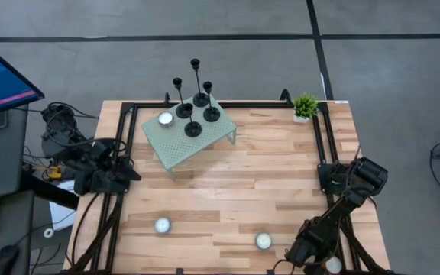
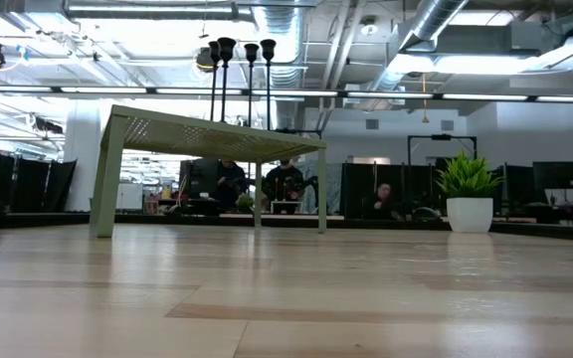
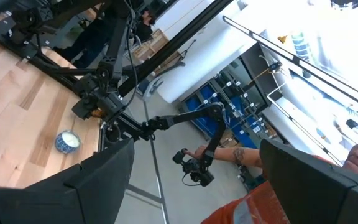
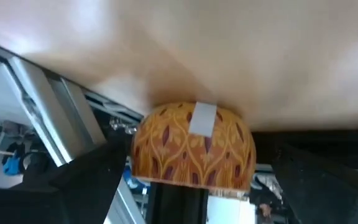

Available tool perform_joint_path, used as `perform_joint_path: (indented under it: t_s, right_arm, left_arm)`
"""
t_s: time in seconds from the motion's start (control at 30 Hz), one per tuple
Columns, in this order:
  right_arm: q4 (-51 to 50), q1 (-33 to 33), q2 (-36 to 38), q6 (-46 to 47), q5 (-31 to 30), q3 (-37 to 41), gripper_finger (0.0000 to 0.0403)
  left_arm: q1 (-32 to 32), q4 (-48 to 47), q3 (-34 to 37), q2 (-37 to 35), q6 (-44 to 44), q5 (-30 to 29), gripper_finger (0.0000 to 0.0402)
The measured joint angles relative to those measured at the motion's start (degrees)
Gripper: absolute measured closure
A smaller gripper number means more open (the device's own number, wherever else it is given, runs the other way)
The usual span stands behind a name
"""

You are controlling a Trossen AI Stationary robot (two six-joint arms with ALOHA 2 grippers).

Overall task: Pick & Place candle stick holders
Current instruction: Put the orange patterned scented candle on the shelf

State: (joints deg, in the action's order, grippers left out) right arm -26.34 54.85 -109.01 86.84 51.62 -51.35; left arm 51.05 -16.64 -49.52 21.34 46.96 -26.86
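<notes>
High view: four slim black metal candle stick holders [image 1: 193,114] stand clustered on the pale green perforated metal stand [image 1: 176,150] near the wooden surface's [image 1: 266,191] far edge. Left tool [image 1: 128,173] waits wide at the left edge; right tool [image 1: 300,256], wide, sits at the near-right corner. The middle lies open.

Table [image 1: 266,191]: pale planked wood, smooth, slight sheen. Stand [image 1: 176,149]: perforated metal, matt green. Candle stick holders [image 1: 195,99]: black metal.
</notes>
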Motion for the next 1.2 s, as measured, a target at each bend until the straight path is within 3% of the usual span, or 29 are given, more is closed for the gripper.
perform_joint_path:
  t_s: [0.33, 0.67, 0.9, 1.2]
  right_arm:
    - [3.86, 1.33, -1.92, 0.03, 1.13, 1.18, 0.0033]
    - [3.57, 2.01, -1.94, -1.66, 1.00, 1.14, 0.0124]
    - [-0.74, -1.29, -0.96, -6.04, -0.17, 1.28, 0.0111]
    - [-11.47, -10.32, 2.60, -18.57, -2.47, 1.31, 0.0116]
  left_arm:
    - [0.00, 0.32, 0.00, 0.02, 1.10, -0.01, 0.0053]
    - [-0.02, 0.44, 0.00, 0.02, 1.11, -0.01, 0.0053]
    - [0.00, 0.44, 0.00, 0.02, 0.98, -0.01, 0.0053]
    - [0.00, 0.44, 0.00, 0.02, 0.84, -0.01, 0.0053]
